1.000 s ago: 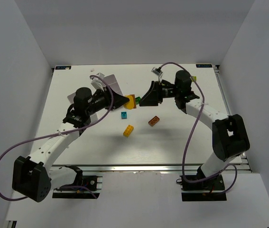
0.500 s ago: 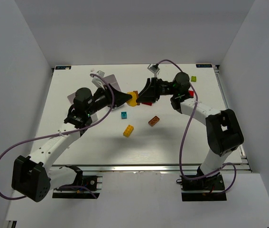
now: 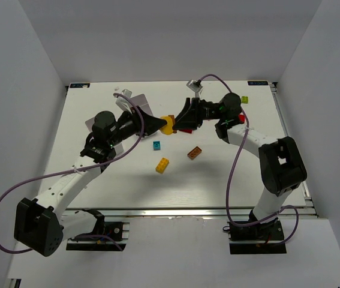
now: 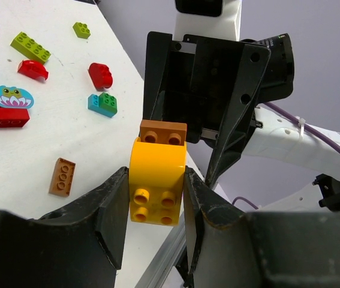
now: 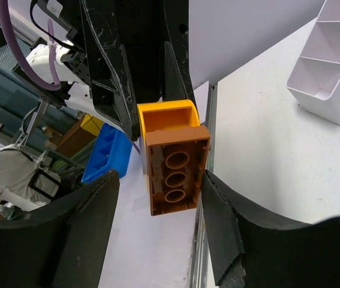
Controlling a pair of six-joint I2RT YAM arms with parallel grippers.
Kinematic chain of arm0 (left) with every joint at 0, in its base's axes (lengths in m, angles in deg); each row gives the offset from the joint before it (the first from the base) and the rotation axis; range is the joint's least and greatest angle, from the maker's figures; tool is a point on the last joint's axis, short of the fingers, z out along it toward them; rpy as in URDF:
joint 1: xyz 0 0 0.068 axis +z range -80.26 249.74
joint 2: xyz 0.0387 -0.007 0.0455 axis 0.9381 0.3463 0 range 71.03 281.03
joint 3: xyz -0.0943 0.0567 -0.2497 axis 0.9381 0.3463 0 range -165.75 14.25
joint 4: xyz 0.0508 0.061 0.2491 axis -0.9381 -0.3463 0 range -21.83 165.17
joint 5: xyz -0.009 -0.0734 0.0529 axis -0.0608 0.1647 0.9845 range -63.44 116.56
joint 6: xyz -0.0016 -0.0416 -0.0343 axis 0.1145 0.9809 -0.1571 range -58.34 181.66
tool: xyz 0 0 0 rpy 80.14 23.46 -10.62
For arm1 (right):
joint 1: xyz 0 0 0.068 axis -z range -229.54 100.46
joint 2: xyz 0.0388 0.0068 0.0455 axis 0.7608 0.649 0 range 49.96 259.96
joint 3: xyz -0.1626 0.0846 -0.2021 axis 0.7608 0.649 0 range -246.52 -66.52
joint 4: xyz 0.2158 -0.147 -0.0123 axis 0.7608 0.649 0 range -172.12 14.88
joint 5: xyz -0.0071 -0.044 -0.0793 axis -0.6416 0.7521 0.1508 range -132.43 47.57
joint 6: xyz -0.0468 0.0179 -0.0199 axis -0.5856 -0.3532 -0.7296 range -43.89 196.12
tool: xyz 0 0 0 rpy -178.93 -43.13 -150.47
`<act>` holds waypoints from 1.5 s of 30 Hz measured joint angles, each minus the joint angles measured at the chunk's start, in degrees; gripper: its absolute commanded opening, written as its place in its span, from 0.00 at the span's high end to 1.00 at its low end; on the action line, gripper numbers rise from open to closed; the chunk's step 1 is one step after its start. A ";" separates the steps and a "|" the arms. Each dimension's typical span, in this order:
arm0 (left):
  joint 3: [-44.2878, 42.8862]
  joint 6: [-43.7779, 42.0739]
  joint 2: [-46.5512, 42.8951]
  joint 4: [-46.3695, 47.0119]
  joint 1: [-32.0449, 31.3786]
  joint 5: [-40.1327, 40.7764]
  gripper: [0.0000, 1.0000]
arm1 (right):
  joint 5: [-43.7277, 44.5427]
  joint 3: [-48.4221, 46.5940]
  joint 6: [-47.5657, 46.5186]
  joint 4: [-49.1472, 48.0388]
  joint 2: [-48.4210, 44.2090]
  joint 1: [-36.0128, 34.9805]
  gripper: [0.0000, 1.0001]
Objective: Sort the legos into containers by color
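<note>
Two bricks stuck together are held up between the arms. The left gripper [image 4: 155,183] is closed tightly on the yellow brick [image 4: 158,171]. The brown brick [image 4: 163,131] is pressed onto its far end, just beyond the fingertips. The right gripper [image 5: 161,180] has been close by on the right during the last second, and its jaws have narrowed. They now stand on both sides of the brown brick with a thin gap on one side, so I judge it does not grip yet. The pair will probably be pulled apart, one colour for each compartment. The right wrist view shows this gap, and a white bin [image 5: 331,66] beyond the fingers. Only the top view shows a teal brick [image 3: 156,145] on the table near both grippers.
</note>
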 measured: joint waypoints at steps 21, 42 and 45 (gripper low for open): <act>0.00 -1.05 -1.36 -4.92 -0.11 0.98 1.00 | -2.69 -0.79 16.98 -13.27 7.32 0.24 0.87; -10.67 -14.01 -7.43 -33.81 3.34 19.78 1.00 | -2.71 -2.89 -6.23 3.76 3.48 2.89 1.00; -17.49 -15.23 -5.44 -42.05 5.66 34.38 1.00 | 4.79 -12.24 -30.93 31.08 0.35 1.38 1.00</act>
